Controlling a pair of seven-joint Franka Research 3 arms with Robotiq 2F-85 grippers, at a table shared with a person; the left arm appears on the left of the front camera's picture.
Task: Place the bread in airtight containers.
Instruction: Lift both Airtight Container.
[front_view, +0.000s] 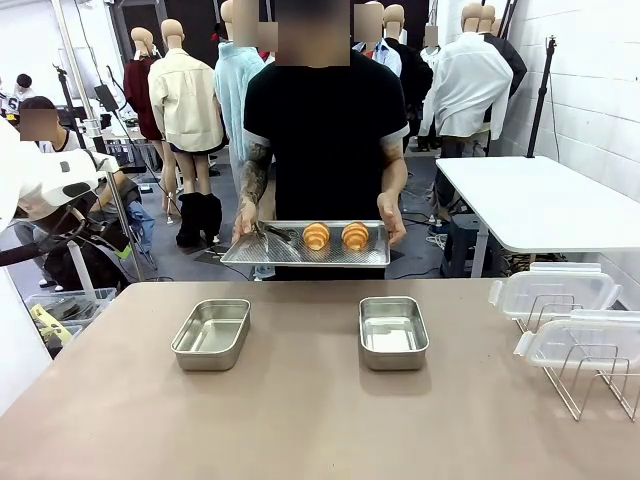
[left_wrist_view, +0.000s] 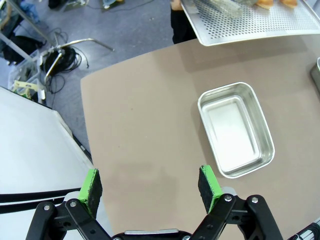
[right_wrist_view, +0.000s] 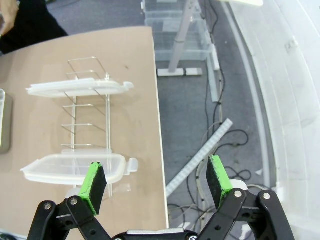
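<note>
Left gripper (left_wrist_view: 150, 186) hangs above the bare worktop (front_view: 300, 420), green pads wide apart, nothing between them. I see the left tin (left_wrist_view: 235, 130) just ahead of it, empty and open-topped. Right gripper (right_wrist_view: 156, 181) is also spread apart and empty, over the worktop's right edge, with floor below one finger. The near lid (right_wrist_view: 75, 167) lies just ahead of it on the wire rack (right_wrist_view: 85, 125), and the far lid (right_wrist_view: 80, 88) sits on the same rack further on. The right tin (front_view: 393, 331) stands on the worktop, empty, well apart from the left tin. The person (front_view: 325, 130) stands at the far side holding a perforated steel tray (front_view: 300, 255) in both hands, off the worktop. The two croissants (front_view: 316, 236) (front_view: 355, 235) sit side by side on that tray, with tongs (front_view: 275, 235) beside them. No bread in either tin yet.
</note>
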